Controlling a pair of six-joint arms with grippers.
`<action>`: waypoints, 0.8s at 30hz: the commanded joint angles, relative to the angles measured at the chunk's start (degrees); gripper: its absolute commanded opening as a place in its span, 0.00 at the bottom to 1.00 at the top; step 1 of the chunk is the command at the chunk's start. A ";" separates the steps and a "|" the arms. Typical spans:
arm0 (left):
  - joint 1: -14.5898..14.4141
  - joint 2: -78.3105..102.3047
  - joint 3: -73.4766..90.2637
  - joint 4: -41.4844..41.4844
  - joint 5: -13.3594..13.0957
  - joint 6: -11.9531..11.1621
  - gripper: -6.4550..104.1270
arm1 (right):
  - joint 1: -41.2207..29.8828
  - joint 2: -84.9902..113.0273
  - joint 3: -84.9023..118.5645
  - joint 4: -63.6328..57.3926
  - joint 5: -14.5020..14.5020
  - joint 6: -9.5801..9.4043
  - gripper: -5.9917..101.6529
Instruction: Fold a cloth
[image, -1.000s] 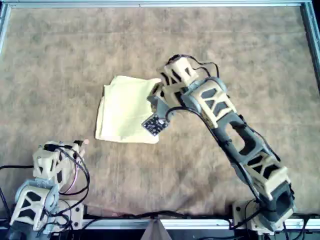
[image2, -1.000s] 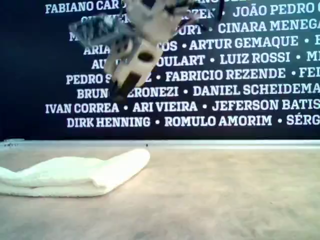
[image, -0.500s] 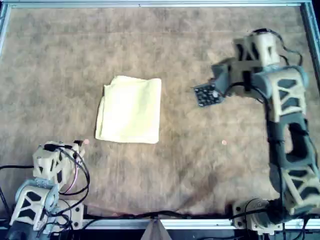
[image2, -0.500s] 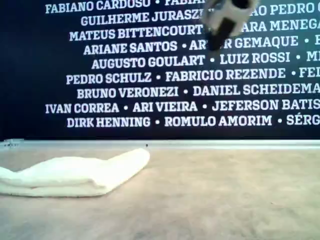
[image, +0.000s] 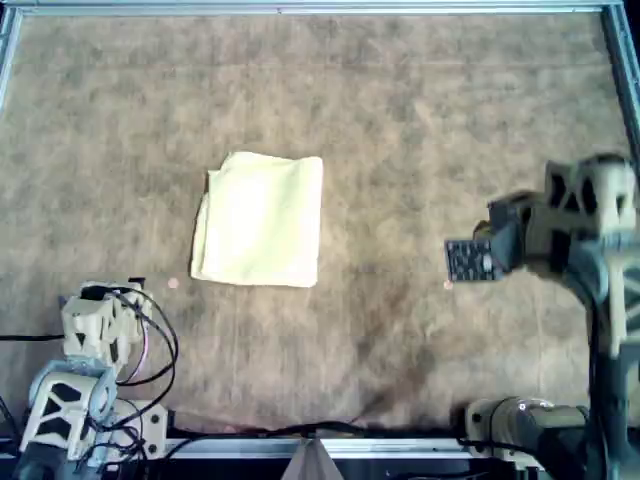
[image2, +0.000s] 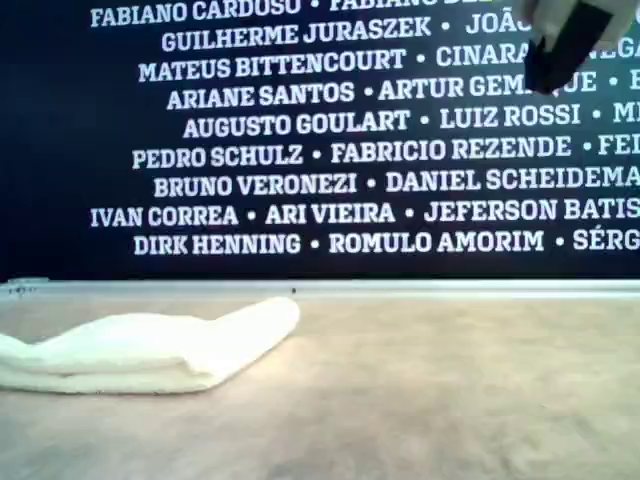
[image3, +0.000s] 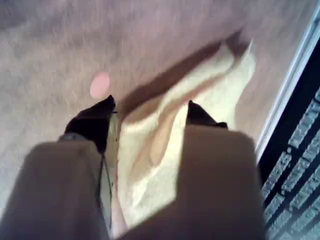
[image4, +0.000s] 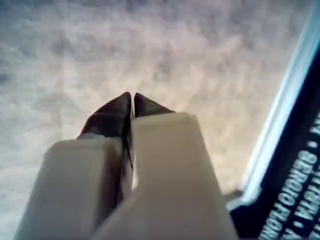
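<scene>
I see the cloth (image: 259, 219) lying folded into a rectangle on the brown mat (image: 400, 120), a little toward the overhead view's left of the mat's middle, nothing touching it. My left gripper (image3: 149, 112) sits near the mat's bottom-left corner in the overhead view, its jaws spread apart and empty, looking toward the cloth. My right gripper (image4: 132, 100) hangs above bare mat by the overhead view's right edge, jaws pressed together on nothing, well apart from the cloth.
</scene>
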 joint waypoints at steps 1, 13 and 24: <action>0.79 0.62 -0.88 -0.44 -0.79 -0.18 0.51 | 0.09 11.51 9.49 -10.37 0.26 0.26 0.05; 0.70 0.70 -1.41 -0.44 -0.88 -0.18 0.17 | 0.00 48.25 56.51 -45.70 0.35 1.05 0.05; 0.70 0.70 -0.35 -0.53 -0.44 0.00 0.06 | -13.89 55.20 74.27 -60.21 0.26 1.14 0.05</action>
